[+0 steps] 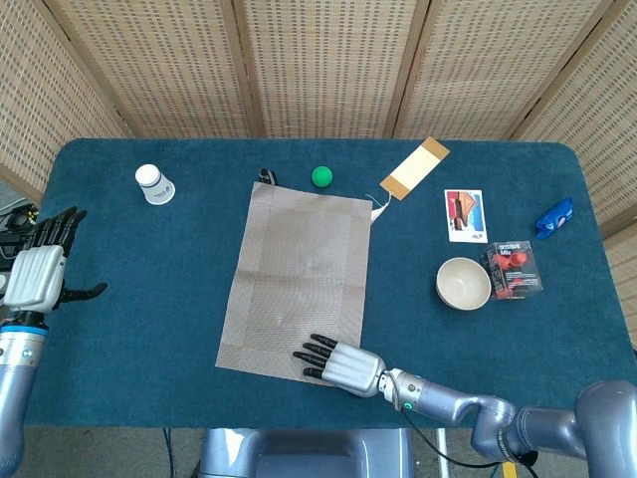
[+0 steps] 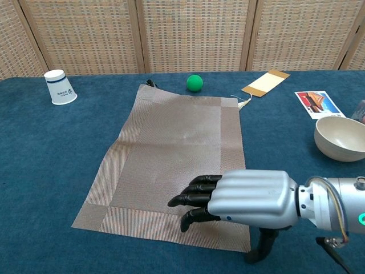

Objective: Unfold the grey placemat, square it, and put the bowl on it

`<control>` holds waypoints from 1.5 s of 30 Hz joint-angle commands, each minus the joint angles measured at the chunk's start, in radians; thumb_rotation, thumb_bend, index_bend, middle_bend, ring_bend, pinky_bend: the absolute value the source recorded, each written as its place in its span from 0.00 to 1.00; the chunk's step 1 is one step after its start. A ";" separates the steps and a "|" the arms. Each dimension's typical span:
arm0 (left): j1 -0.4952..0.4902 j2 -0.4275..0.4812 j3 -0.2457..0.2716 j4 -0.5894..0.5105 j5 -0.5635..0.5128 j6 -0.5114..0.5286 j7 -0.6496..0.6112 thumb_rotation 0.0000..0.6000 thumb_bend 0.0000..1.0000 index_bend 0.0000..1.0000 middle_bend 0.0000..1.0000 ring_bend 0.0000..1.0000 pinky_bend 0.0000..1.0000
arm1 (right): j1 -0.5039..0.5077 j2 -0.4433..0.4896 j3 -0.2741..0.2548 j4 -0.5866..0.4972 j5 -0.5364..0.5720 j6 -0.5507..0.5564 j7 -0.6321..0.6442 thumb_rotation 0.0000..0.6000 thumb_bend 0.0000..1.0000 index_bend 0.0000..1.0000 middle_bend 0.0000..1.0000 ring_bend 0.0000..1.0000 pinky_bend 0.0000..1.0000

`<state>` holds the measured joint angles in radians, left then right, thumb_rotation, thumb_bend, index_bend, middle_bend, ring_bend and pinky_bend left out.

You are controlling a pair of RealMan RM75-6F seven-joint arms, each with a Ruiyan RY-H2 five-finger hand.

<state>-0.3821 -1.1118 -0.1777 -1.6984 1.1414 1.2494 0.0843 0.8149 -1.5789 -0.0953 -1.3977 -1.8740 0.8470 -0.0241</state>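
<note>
— Where the right hand (image 2: 251,197) lies over the near edge of the placemat (image 1: 296,279), can you tell whether it presses down?

— Not for certain. Its dark fingers (image 2: 197,191) stretch out flat and slightly apart over the mat's near right part, holding nothing, but the silver back of the hand covers whatever contact there is. The thumb drops down just off the mat's near right corner, towards the table (image 1: 149,299).

— Anything else hard to read?

— A small black thing (image 1: 266,177) peeks out at the mat's far left corner, well away from that hand; I cannot tell what it is. The chest view cuts off the bowl (image 1: 463,283) at its right edge.

— Where is the bowl?

— On the blue cloth, right of and beyond the right hand, clear of the mat, just beside a red and black packet (image 1: 515,270).

— And the mat?

— Spread out flat, a little askew to the table edge.

— The left hand (image 1: 38,271)?

— Only in the head view, over the table's left edge, fingers spread, empty.
</note>
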 commanded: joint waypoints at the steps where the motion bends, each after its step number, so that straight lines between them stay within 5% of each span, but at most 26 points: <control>1: 0.000 0.000 -0.001 0.001 0.001 -0.002 0.000 1.00 0.00 0.00 0.00 0.00 0.00 | -0.001 0.006 -0.009 -0.007 0.000 0.006 -0.003 1.00 0.00 0.24 0.00 0.00 0.00; 25: 0.005 -0.001 -0.008 -0.001 0.011 -0.014 -0.010 1.00 0.00 0.00 0.00 0.00 0.00 | -0.008 -0.023 -0.017 0.049 0.055 0.043 -0.029 1.00 0.02 0.24 0.00 0.00 0.00; 41: 0.007 0.002 -0.012 0.000 0.015 -0.022 -0.019 1.00 0.00 0.00 0.00 0.00 0.00 | -0.008 -0.033 -0.015 0.063 0.073 0.067 -0.038 1.00 0.45 0.25 0.00 0.00 0.00; 45: 0.007 0.002 -0.012 0.000 0.016 -0.025 -0.021 1.00 0.00 0.00 0.00 0.00 0.00 | -0.010 -0.035 -0.015 0.069 0.078 0.073 -0.038 1.00 0.49 0.26 0.00 0.00 0.00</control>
<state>-0.3750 -1.1101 -0.1897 -1.6987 1.1578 1.2244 0.0638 0.8053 -1.6136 -0.1104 -1.3285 -1.7956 0.9196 -0.0623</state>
